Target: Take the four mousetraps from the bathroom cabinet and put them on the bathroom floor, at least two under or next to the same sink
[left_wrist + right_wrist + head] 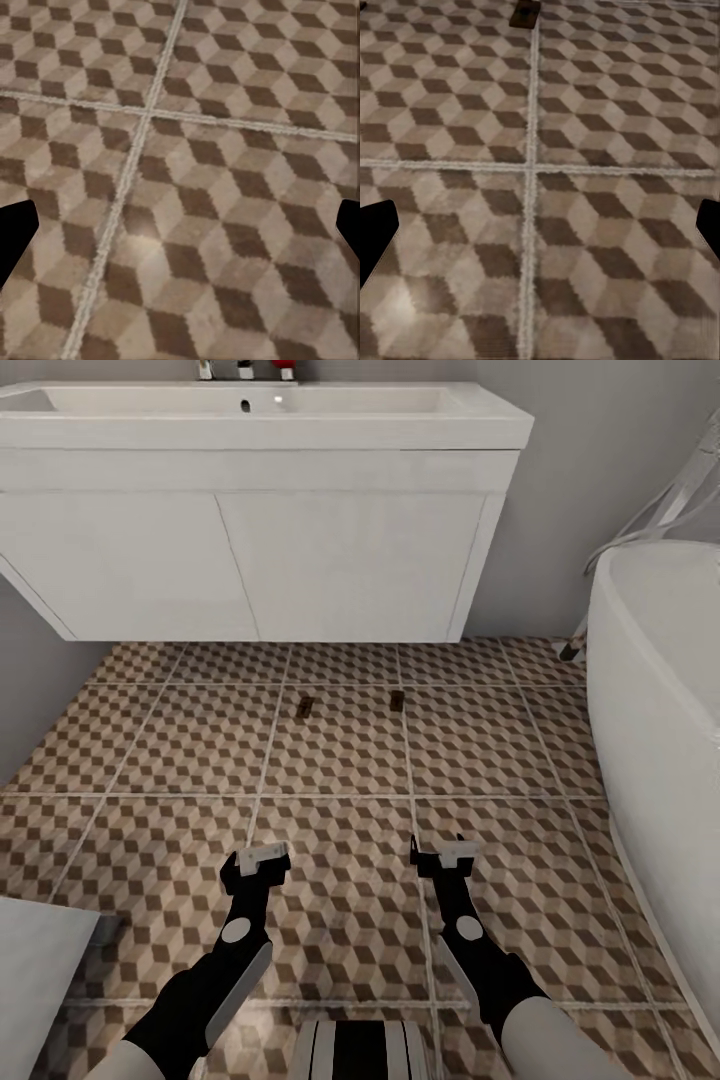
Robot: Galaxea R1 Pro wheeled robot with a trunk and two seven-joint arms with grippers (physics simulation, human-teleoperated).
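Two small dark-brown mousetraps lie on the cube-patterned bathroom floor [340, 760], one at the left [305, 707] and one at the right [397, 700], both just in front of the white vanity under the bathroom sink [260, 415]. My left gripper [255, 860] and right gripper [445, 853] hang low over the tiles, well short of the traps. Both are open and hold nothing. In the right wrist view one mousetrap [525, 13] lies ahead of the open fingers [376, 236]. The left wrist view has bare tiles between the wide-apart fingertips [15, 232]. The cabinet is in view.
A white oval bathtub [660, 700] runs along the right side. Grey walls close in at the left [25, 690] and behind the vanity. A pale grey object [40, 970] sits at the lower left. My own base [360, 1050] is at the bottom middle.
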